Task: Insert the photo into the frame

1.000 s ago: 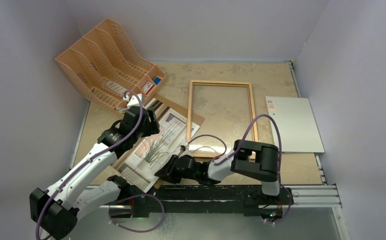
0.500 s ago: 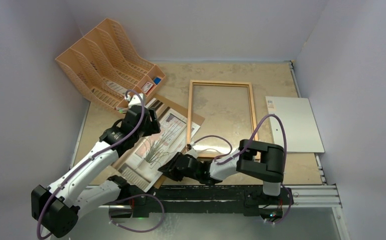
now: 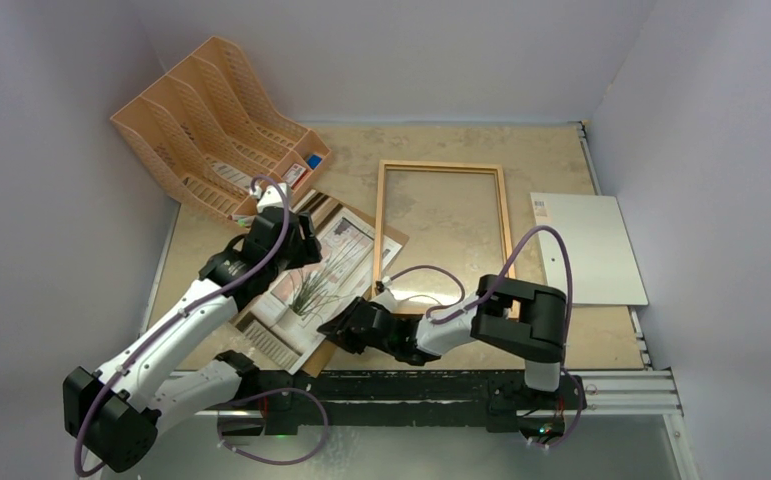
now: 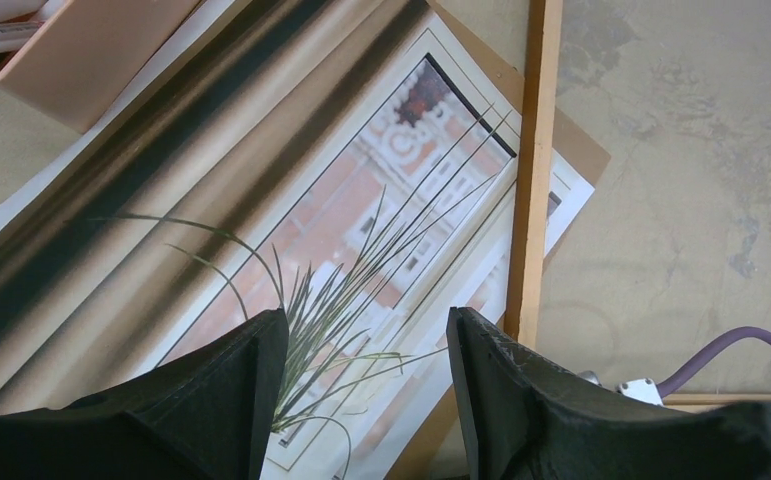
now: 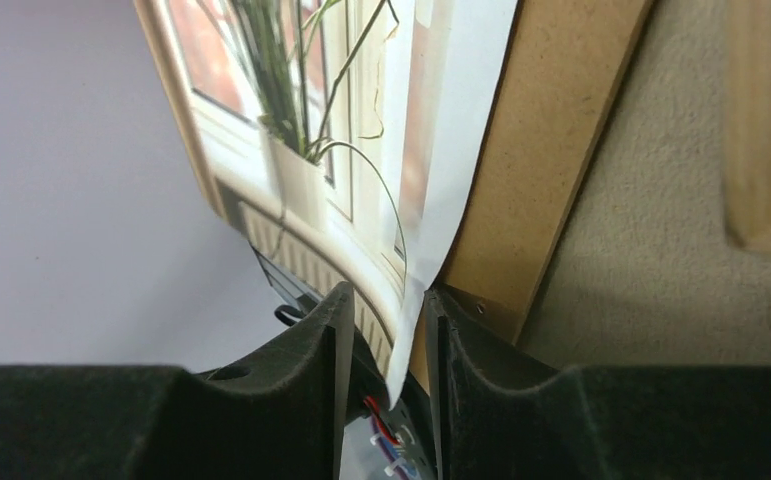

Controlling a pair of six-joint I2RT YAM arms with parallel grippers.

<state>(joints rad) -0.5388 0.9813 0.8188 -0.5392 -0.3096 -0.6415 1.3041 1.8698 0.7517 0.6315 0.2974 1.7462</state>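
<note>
Shifted slightly forward since the previous view, the right tool [image 5: 386,305] is nearly closed, pinching the near white edge of the photo [image 5: 291,100] above the brown backing panel [image 5: 551,130]. Over the print the left tool [image 4: 366,330] hovers spread and empty. Beyond and right of the pinching tool lies the frame [image 3: 506,230], flat on the worktop [image 3: 551,160], its long axis skewed from the print's; the right arm is nearer.

photo [image 3: 313,288] face up, near edge raised, far corner under L rail of thin brown frame [image 3: 442,165], flat
</note>
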